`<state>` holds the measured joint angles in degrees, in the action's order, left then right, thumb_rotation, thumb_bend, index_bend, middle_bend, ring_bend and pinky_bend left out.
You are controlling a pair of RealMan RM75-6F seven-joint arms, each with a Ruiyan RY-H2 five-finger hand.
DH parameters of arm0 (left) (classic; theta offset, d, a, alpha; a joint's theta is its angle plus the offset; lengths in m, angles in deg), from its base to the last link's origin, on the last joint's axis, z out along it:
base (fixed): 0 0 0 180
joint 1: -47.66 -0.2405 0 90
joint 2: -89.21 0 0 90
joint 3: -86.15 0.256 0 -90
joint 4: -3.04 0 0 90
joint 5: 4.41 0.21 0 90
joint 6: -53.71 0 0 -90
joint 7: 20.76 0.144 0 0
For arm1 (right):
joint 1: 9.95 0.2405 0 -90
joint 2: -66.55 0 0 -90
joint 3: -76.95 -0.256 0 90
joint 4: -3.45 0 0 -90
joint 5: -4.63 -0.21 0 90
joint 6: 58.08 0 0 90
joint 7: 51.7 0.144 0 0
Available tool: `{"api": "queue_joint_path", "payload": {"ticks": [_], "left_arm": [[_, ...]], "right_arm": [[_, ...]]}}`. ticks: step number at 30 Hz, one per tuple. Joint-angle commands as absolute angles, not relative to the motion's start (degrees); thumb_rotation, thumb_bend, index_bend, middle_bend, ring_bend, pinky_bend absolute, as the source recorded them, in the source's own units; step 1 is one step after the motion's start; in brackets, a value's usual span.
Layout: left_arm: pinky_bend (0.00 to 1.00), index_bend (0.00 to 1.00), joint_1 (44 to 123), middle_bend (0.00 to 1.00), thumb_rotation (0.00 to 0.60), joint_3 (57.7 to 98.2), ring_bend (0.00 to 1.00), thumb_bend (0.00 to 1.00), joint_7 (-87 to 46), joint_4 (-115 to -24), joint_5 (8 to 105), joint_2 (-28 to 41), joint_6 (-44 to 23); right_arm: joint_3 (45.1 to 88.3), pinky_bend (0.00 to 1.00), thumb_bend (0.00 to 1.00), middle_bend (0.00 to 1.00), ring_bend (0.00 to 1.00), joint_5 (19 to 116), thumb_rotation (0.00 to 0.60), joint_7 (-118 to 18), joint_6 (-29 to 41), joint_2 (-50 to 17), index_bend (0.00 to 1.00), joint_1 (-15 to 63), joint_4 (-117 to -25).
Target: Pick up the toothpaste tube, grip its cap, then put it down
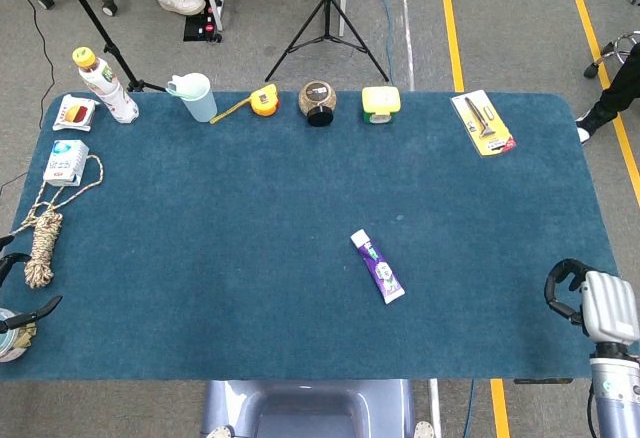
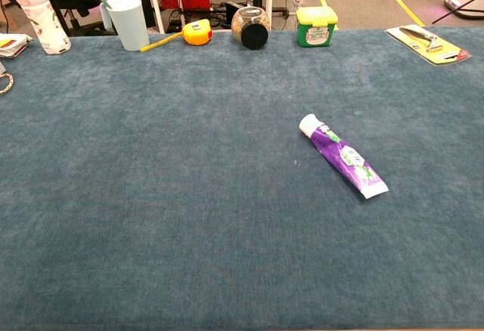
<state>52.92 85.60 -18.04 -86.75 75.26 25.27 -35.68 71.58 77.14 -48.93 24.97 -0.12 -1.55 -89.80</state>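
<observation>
A purple toothpaste tube (image 1: 378,266) is lying flat on the blue table mat (image 1: 250,218), a little right of centre in the head view, its white cap (image 1: 358,238) pointing toward the upper left — nothing is touching it. The right hand (image 1: 598,303) is sitting at the lower right corner of the frame, well apart from the tube, its dark fingers (image 1: 562,286) curling inward around nothing. At the lower left edge, only dark fingertips of the left hand (image 1: 18,310) are showing — they are spread wide apart.
</observation>
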Motion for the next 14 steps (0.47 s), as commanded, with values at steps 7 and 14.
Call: {"api": "queue_joint_path", "payload": {"ticks": [7,14], "left_arm": [[0.2,0.3,52.55,0.17,0.335,85.48,0.1,0.02,-18.28,-87.76,76.29,26.03,-34.41],[0.2,0.3,52.64,0.17,0.337,84.95,0.1,0.02,-18.19,-88.27,76.68,26.47,-33.49]], "right_arm": [[71.14,0.52,0.59,0.52,0.58,77.72,0.381,-49.49,26.18,0.39,0.51,-3.19,-90.53],[70.74,0.52,0.59,0.52,0.58,78.05,0.38,-49.54,26.77,0.92,0.51,-4.3,-91.44]]}}
